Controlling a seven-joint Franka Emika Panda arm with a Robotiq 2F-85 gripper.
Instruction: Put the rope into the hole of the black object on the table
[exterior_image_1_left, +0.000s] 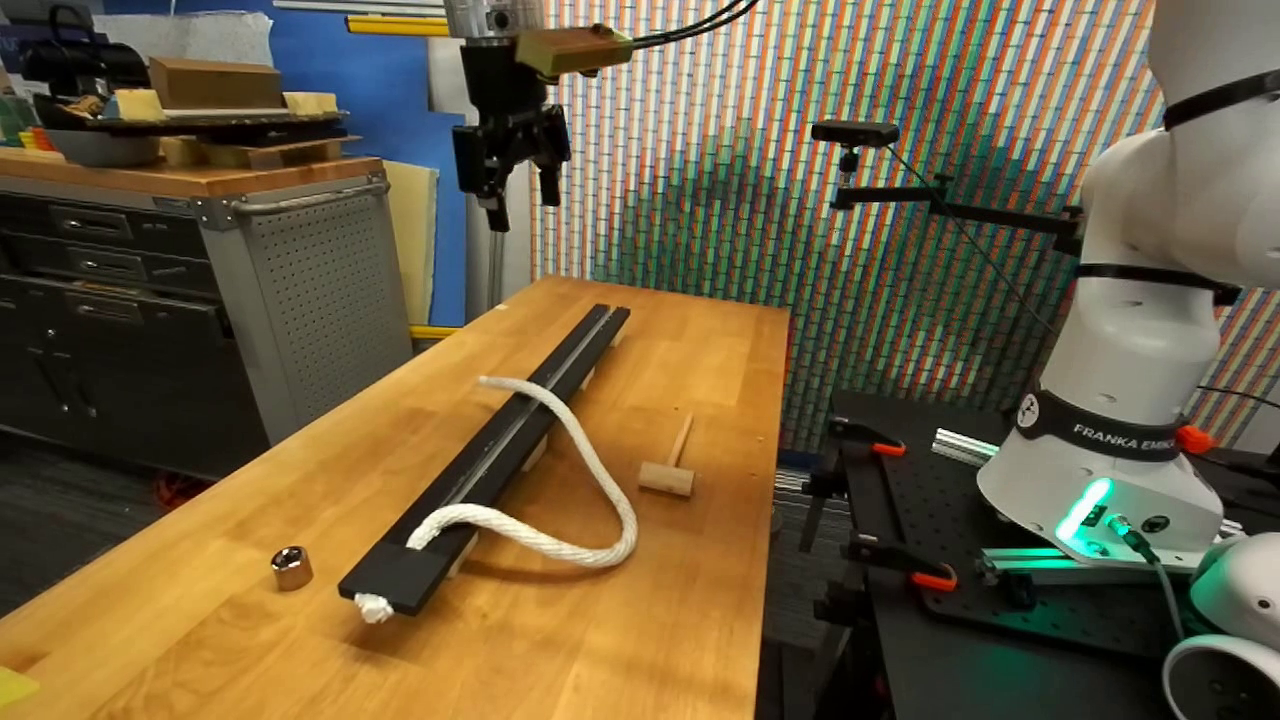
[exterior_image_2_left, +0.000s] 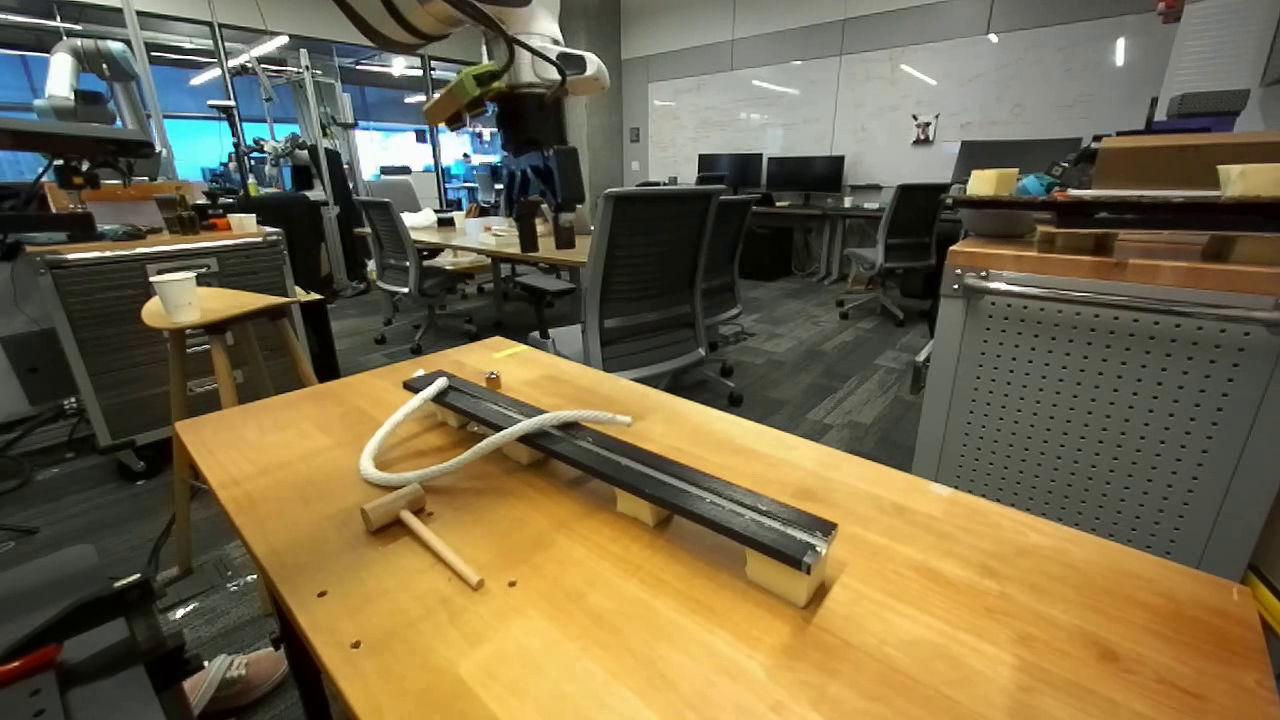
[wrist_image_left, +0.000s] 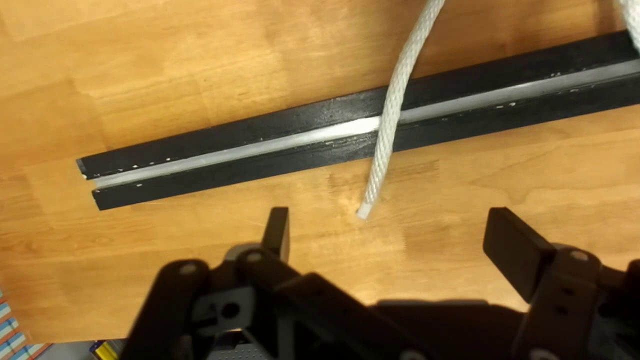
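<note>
The white braided rope (exterior_image_1_left: 585, 555) is found at the centre of an exterior view, crossing over the long black rail (exterior_image_1_left: 488, 450) and bowing out in a loop to the rail's right, over the tabletop (exterior_image_1_left: 640, 640). At lower left its strand meets the rail's upper face beside a flat black section; a frayed white tuft (exterior_image_1_left: 373, 607) shows at the rail's near end, and whether it belongs to the same rope cannot be told. In the wrist view the rope's free length lies crosswise over the groove (wrist_image_left: 260, 146), its tip past the rail near mid-frame; contact of the tip with the tabletop cannot be confirmed. The gripper (wrist_image_left: 388, 215) enters from the bottom, fingers (wrist_image_left: 517, 250) set wide apart, and in the picture the rope's tip falls between them. Both exterior views place the gripper in the upper part of the frame, well above the tabletop. The rail rests on pale blocks (exterior_image_2_left: 785, 577). A wooden mallet (exterior_image_2_left: 425, 532) lies at lower left of an exterior view, near the loop. A copper-coloured metal cylinder (exterior_image_1_left: 292, 570) stands left of the rail's near end, apart from it.
</note>
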